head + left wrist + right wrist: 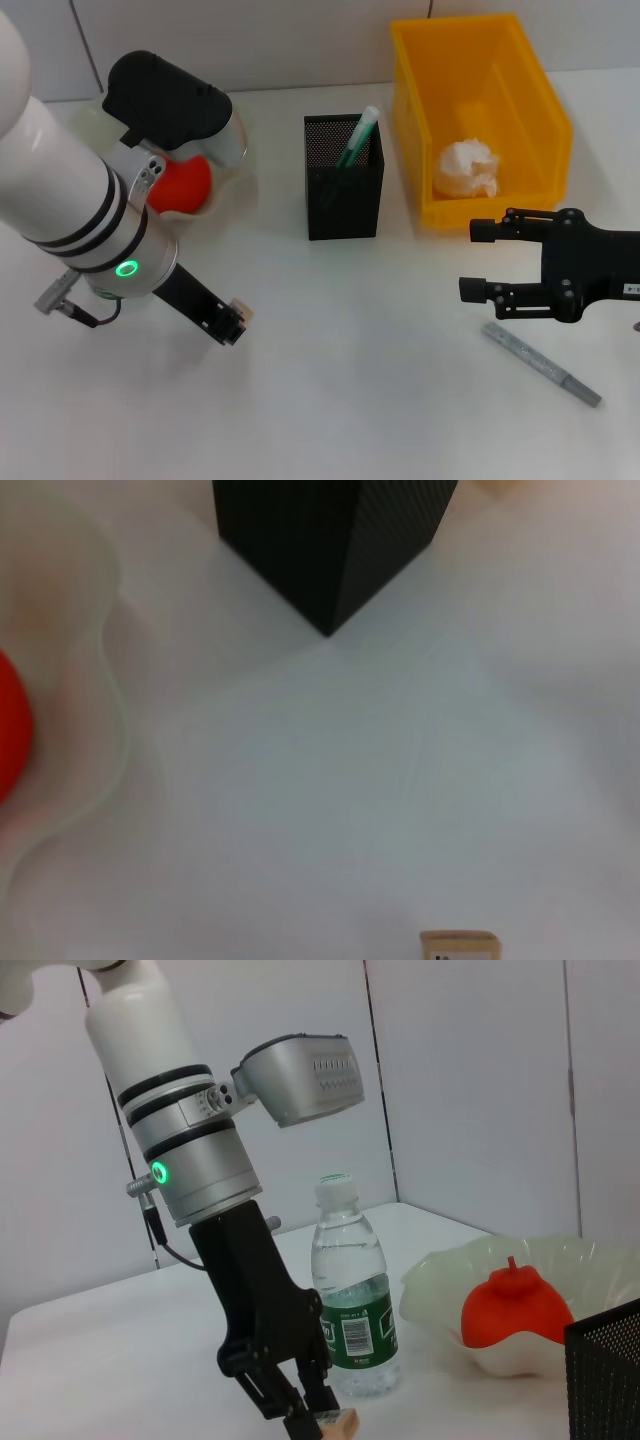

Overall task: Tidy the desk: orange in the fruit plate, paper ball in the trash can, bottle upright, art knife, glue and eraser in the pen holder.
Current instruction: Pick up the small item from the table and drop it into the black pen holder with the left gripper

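**Eraser in hand, pen holder next**

Nearest the robot, the left gripper [232, 322] is hovering low over the white tabletop [350, 400], its fingers pinching a small tan eraser [338, 1422]. To the right, the right gripper [478, 261] is waiting with fingers spread apart, just beside the grey art knife [541, 363] lying flat. Farther back, the black mesh pen holder [343, 195] is already holding a green glue stick [357, 136]. The orange [184, 183] is sitting in the fruit plate [560, 1260], the paper ball [468, 168] in the yellow bin [480, 60], the bottle [349, 1290] standing upright. The eraser probably needs lifting above the holder's rim and releasing there.
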